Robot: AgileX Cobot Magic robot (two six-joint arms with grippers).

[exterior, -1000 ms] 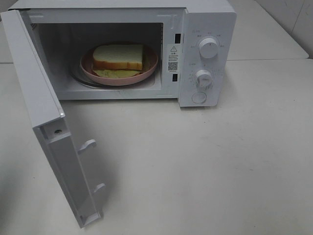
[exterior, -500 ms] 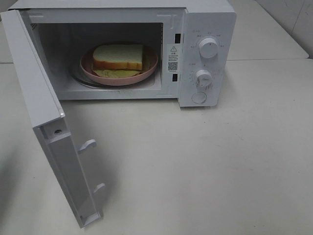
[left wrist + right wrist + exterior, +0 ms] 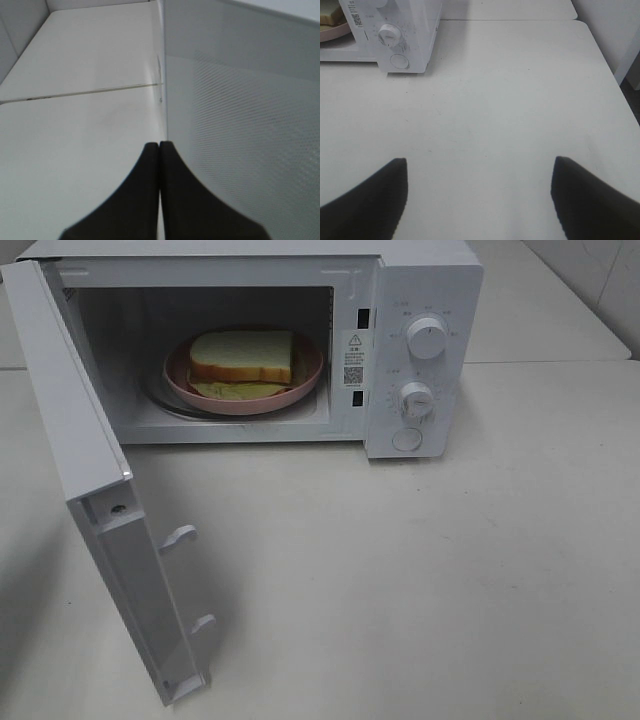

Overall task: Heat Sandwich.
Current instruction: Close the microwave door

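The left fingers (image 3: 142, 200) are seen pressed together with nothing held between them. Their tips are set close against the edge of the open microwave door (image 3: 240, 125), whose dotted panel rises just beyond and to one side of them; whether the door is actually touched cannot be told. On the other side of those tips, pale bench (image 3: 75, 125) is stretched out ahead. The right fingers (image 3: 365, 200) are spread wide apart, and nothing is gripped by them: only bare bench is seen in the gap. Well ahead of the right fingers and off toward the left arm's side, the white microwave (image 3: 425, 280) is stood on the bench, with its door swung fully out. The sandwich (image 3: 241, 358) is laid inside the cavity, well apart from both pairs of fingers, on a round pink plate (image 3: 300, 390); pale bread is turned upward and a yellow-green filling is shown at its near edge. From the right wrist only a corner of the sandwich and the plate's rim are caught, far ahead of the open fingers. On the control panel, nearer the right fingers than the cavity is, an upper knob (image 3: 427, 340), a lower knob (image 3: 417, 400) and a round button (image 3: 407, 439) are arranged one below another.
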